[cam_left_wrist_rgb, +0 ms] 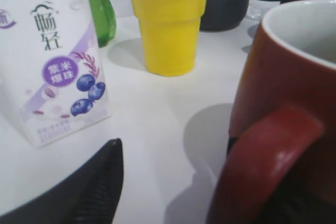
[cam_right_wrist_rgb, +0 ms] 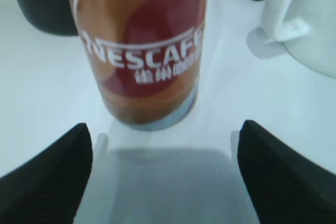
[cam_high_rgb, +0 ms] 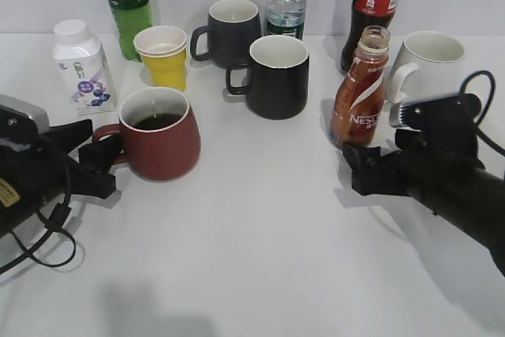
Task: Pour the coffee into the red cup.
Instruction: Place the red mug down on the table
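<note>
1. Right hand (cam_high_rgb: 361, 165): spread wide, empty, hovering low over the bench (cam_high_rgb: 260, 226) just near of the Nescafe bottle (cam_high_rgb: 360, 88), touching nothing; in the right wrist view both black fingers (cam_right_wrist_rgb: 47, 182) sit well clear of the bottle (cam_right_wrist_rgb: 139, 51), one to each side.
2. Left hand (cam_high_rgb: 99, 165): spread open too, at the handle (cam_left_wrist_rgb: 268, 166) of the red cup (cam_high_rgb: 158, 133); one finger (cam_left_wrist_rgb: 89, 187) clear to the left of the handle, the other hidden behind the cup, so contact cannot be told. Grasping nothing, as far as can be seen.
3. Red cup: upright at the left of the bench, dark coffee (cam_high_rgb: 156, 121) already showing inside, well below the rim.
4. Bottle: upright at the right, uncapped, brown liquid inside, with a white mug (cam_high_rgb: 430, 65) just right of it and a cola bottle (cam_high_rgb: 372, 5) behind.
5. Step in hand, judged: pour looks done and the bottle set back; withdrawal of both hands remaining.
6. To do it well: draw the right hand straight back toward the near edge, fingers kept wide, no sideways sweep into the bottle or the white mug.
7. Likewise ease the left hand away from the handle without dragging it, to avoid slopping the coffee or nudging the yellow paper cup (cam_high_rgb: 164, 57) and milk carton (cam_high_rgb: 83, 65) behind.
</note>
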You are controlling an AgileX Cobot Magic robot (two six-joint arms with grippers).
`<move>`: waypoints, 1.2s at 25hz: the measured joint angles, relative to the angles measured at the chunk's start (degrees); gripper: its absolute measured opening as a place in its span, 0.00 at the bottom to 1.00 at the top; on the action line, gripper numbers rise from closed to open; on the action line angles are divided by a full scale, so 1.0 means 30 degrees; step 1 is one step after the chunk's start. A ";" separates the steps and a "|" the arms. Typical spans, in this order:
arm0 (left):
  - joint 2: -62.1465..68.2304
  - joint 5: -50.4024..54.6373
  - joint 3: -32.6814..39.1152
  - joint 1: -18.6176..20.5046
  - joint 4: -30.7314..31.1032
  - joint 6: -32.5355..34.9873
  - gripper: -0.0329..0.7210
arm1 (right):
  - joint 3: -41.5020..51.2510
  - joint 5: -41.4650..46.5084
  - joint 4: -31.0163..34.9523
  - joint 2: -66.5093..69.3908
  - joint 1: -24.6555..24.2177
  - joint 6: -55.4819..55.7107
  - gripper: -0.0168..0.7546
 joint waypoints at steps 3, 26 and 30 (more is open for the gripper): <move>-0.0020 0.0000 0.0104 0.0000 0.0022 -0.0059 0.67 | 0.0491 0.0000 0.0002 -0.0332 0.0000 0.0000 0.86; -0.1370 0.2573 -0.0969 -0.0020 0.0201 -0.1127 0.67 | 0.0877 -0.0807 0.0006 -0.0581 0.0000 -0.0234 0.81; -0.1353 0.3751 -0.2111 -0.0020 0.0070 -0.1127 0.61 | 0.0877 -0.0850 -0.0016 -0.0581 0.0000 -0.0310 0.80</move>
